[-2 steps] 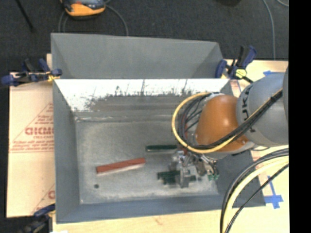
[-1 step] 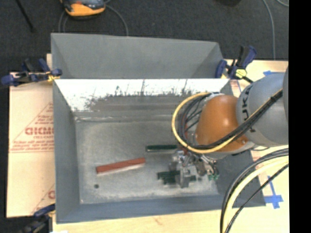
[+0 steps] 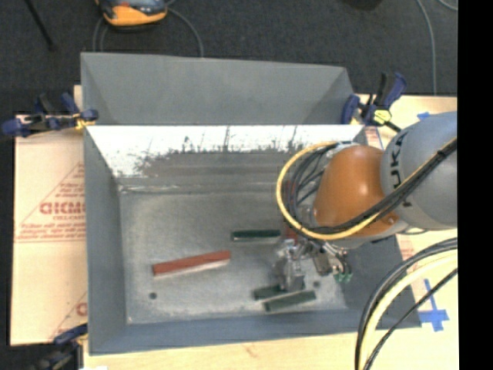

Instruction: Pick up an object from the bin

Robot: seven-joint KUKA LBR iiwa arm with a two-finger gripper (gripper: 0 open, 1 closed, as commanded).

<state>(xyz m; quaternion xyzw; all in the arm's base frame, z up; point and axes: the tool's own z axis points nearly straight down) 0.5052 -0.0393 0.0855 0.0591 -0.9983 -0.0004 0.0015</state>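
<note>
dark green stick (image 3: 271,291) lies on the bin (image 3: 104,237) floor near the front right corner, the gripper (image 3: 291,274) right above it; open or closed, i cannot tell. second green stick (image 3: 293,303) lies just beside it, third green stick (image 3: 256,236) further back, red-brown stick (image 3: 191,264) toward the view's left.

We see a dark green flat bar (image 3: 269,292) lying on the floor of the bin (image 3: 192,222) near its front edge, toward the right corner; a second dark green bar (image 3: 290,302) lies just beside it, roughly parallel
</note>
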